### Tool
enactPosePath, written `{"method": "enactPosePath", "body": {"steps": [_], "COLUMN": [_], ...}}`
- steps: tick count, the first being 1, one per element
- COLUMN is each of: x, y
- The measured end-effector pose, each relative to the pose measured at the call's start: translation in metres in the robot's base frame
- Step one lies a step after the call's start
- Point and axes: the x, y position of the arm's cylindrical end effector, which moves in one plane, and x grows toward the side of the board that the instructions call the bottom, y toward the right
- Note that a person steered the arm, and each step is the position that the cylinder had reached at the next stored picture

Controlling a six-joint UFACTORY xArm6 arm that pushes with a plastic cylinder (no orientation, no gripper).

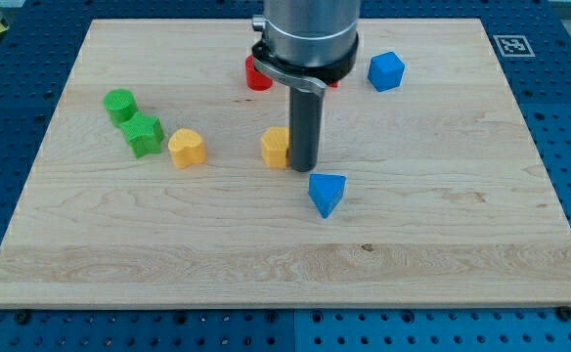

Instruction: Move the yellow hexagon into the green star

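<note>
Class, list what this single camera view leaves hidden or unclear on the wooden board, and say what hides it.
- Red block: mostly behind the arm's grey housing in the camera view; shape unreadable.
- Yellow hexagon block: its right side is covered by the dark rod.
- My tip: contact with the yellow block cannot be confirmed.
- Arm: cut off by the view's top.

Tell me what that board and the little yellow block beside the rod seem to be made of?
The board looks like pale, smooth, matte wood: grain lines and joined strips show. The yellow hexagon, touching my tip on its left, looks like matte moulded or printed plastic, judging by its flat uniform colour; I cannot say which.
</note>
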Motion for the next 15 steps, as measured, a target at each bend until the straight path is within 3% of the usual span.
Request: {"method": "enactPosePath", "body": {"steps": [3, 6, 10, 12, 13, 15], "x": [-0.055, -0.095, -0.1, -0.147, -0.147, -0.103], "y": [-0.075, -0.069, -0.157, -0.141, -0.118, -0.096]}}
